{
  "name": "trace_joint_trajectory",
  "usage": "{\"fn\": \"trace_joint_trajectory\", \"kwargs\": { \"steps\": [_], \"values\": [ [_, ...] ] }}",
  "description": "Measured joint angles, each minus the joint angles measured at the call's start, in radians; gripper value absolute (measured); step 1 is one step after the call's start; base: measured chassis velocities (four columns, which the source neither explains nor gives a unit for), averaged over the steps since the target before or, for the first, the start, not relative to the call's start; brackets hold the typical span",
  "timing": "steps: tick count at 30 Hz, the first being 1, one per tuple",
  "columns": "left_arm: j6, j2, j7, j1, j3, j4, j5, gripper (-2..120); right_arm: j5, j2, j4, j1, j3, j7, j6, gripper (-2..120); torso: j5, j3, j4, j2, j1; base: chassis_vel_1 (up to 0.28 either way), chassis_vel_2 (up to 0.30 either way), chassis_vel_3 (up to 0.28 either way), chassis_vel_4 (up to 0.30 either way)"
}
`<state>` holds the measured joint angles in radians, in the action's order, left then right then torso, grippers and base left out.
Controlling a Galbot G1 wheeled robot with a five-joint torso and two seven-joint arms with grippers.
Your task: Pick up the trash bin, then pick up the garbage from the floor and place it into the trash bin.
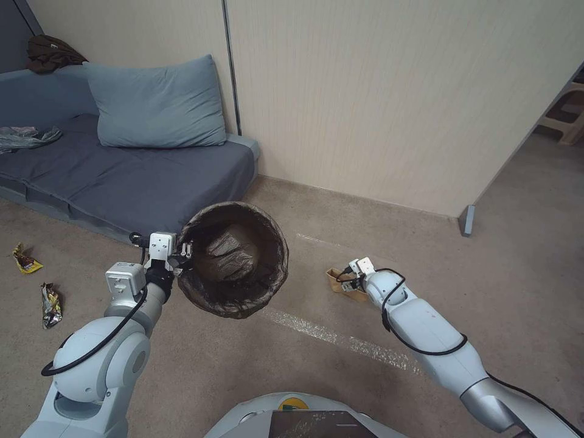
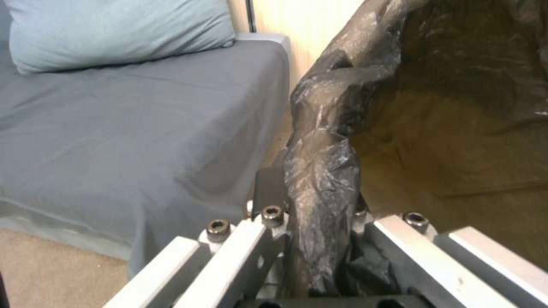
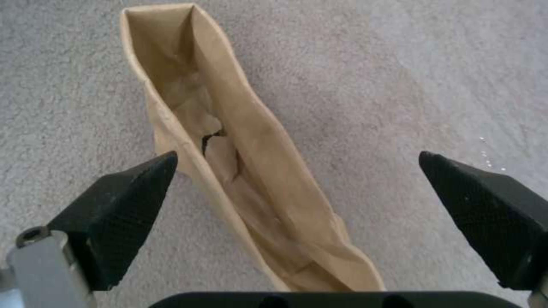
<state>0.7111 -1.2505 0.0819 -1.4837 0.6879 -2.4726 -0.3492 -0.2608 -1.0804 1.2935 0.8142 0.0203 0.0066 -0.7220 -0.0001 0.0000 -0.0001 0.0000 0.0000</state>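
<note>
My left gripper (image 1: 181, 254) is shut on the rim of the trash bin (image 1: 234, 258), which hangs off the floor, tipped toward me, lined with a dark brown crinkly bag. In the left wrist view the bag-covered rim (image 2: 323, 179) is pinched between the jaws. A tan paper bag (image 1: 338, 281), a piece of the garbage, lies on the carpet to the right. My right gripper (image 1: 348, 281) hangs just over it. The right wrist view has the paper bag (image 3: 239, 171) running between the open fingers (image 3: 123, 205), which do not touch it. Two snack wrappers (image 1: 25, 259) (image 1: 51, 303) lie on the floor at far left.
A grey sofa bed (image 1: 121, 176) with a blue pillow (image 1: 157, 103) stands at the back left, close behind the bin. A beige wall panel (image 1: 377, 103) runs behind. A strip of clear tape (image 1: 340, 337) crosses the carpet. Open carpet lies to the right.
</note>
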Motion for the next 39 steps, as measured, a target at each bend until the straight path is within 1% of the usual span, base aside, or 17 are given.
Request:
{"fn": "trace_joint_trajectory", "kwargs": {
  "steps": [6, 11, 15, 19, 24, 26, 32, 39],
  "values": [
    [-0.001, -0.001, -0.001, -0.001, 0.005, 0.0, 0.001, 0, 0.016, -0.04, -0.08, -0.034, -0.023, -0.025, 0.035, 100, 0.0001, 0.0, 0.0, 0.0, 0.0, 0.0, 0.0, 0.0, 0.0],
    [-0.001, -0.002, -0.001, 0.0, 0.008, 0.0, 0.001, 0, 0.019, -0.062, -0.116, -0.057, -0.036, -0.033, 0.047, 100, -0.0001, 0.0, 0.0003, 0.0, 0.0, 0.0, 0.0, 0.0, 0.0],
    [-0.002, -0.004, -0.001, 0.0, 0.011, 0.0, 0.001, 0, 0.027, -0.098, -0.154, -0.068, -0.046, -0.038, 0.058, 100, 0.0, 0.0, 0.0, 0.0, 0.0, 0.0, 0.0, 0.0, 0.0],
    [-0.002, -0.003, -0.002, -0.001, 0.015, 0.0, 0.001, 0, 0.044, -0.128, -0.193, -0.075, -0.045, -0.049, 0.067, 100, -0.0001, 0.0, 0.0001, 0.0, 0.0, 0.0, 0.0, 0.0, 0.0],
    [-0.003, -0.003, -0.002, -0.002, 0.017, 0.0, 0.0, 0, 0.068, -0.146, -0.235, -0.081, -0.039, -0.058, 0.084, 100, 0.0, 0.0, 0.0002, 0.0, 0.0, 0.0, 0.0, 0.0, 0.0],
    [-0.004, -0.002, -0.003, -0.001, 0.023, -0.001, -0.001, 0, 0.082, -0.163, -0.275, -0.085, -0.025, -0.064, 0.097, 100, -0.0001, 0.0, 0.0, 0.0, 0.0, 0.0, 0.0, 0.0, 0.0],
    [-0.005, -0.001, -0.004, 0.0, 0.024, 0.0, -0.001, 0, 0.1, -0.184, -0.314, -0.084, -0.003, -0.071, 0.111, 100, 0.0001, 0.0, 0.0, 0.0, 0.0, 0.0, 0.0, 0.0, 0.0],
    [-0.008, -0.001, -0.005, 0.001, 0.025, 0.006, -0.001, 0, 0.106, -0.174, -0.315, -0.077, 0.004, -0.072, 0.115, 100, 0.0, 0.0, 0.0001, 0.0, 0.0, 0.0, 0.0, 0.0, 0.0]
  ]
}}
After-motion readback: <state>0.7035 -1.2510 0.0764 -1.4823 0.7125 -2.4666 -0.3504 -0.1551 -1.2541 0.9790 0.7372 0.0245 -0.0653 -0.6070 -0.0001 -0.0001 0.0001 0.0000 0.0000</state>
